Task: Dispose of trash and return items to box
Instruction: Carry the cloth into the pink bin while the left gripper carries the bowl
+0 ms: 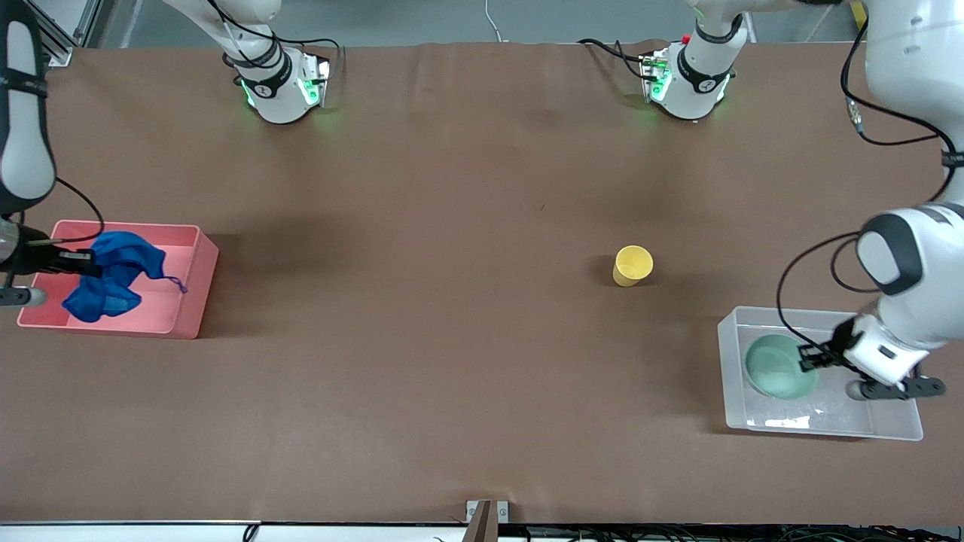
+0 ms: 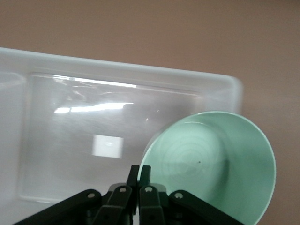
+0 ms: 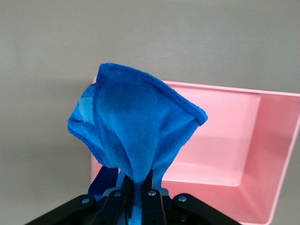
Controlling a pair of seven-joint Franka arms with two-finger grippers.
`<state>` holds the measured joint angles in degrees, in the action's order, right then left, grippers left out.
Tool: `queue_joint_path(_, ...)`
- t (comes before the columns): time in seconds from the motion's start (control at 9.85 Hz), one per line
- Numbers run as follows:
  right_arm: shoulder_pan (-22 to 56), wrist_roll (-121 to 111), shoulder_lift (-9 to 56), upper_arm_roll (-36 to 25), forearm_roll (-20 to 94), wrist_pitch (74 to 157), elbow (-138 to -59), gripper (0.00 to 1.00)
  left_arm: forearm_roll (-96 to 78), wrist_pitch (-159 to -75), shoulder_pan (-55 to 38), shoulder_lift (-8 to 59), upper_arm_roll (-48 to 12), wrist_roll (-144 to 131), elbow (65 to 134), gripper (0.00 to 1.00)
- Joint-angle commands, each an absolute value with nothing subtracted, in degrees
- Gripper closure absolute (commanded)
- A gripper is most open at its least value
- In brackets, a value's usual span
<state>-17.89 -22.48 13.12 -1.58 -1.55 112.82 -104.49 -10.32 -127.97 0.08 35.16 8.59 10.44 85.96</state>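
Note:
My right gripper [image 1: 90,262] is shut on the blue cloth [image 1: 113,275] and holds it over the pink tub [image 1: 192,290]; the cloth also shows in the right wrist view [image 3: 136,131], pinched between the fingers [image 3: 157,180]. My left gripper [image 1: 809,357] is shut on the rim of the mint-green bowl [image 1: 776,367] and holds it tilted above the clear box [image 1: 821,425]. In the left wrist view the bowl [image 2: 220,164] is over the box [image 2: 70,65], beside a white reflection [image 2: 108,145]. The yellow cup [image 1: 633,265] stands on the table farther from the front camera than the box.
The pink tub [image 3: 243,140] stands at the right arm's end of the table, the clear box at the left arm's end. The brown table [image 1: 422,324] lies bare between them apart from the cup.

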Motion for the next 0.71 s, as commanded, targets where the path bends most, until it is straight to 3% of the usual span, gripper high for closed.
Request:
queue_joint_path(0.0,-21.87,-27.92,13.71,-0.35,-2.37,120.71,-109.31,0.99,-13.26,-126.65,0.26,43.50,11.33,14.58,79.01,0.99)
queue_joint_path(0.3,-24.52,-30.67,17.74,-0.26,-2.37,131.46,-115.91,0.96,-13.45,-127.78,-0.08,43.94,11.60,15.38,82.61,0.90)
queue_joint_path(0.41,-24.43,-30.50,18.36,-0.18,-2.29,134.18,-117.41,0.69,-13.45,-129.88,-0.44,45.34,11.60,15.29,82.70,0.90)
queue_joint_path(0.51,-24.35,-30.24,19.15,-0.09,-2.02,136.65,-118.47,0.07,-13.45,-129.99,-0.35,45.44,11.60,15.38,83.14,0.86)
queue_joint_path(0.61,-23.91,-30.23,19.16,-0.09,-1.93,137.02,-119.09,0.00,-13.27,-129.82,-0.35,44.92,11.69,15.55,83.14,0.71)
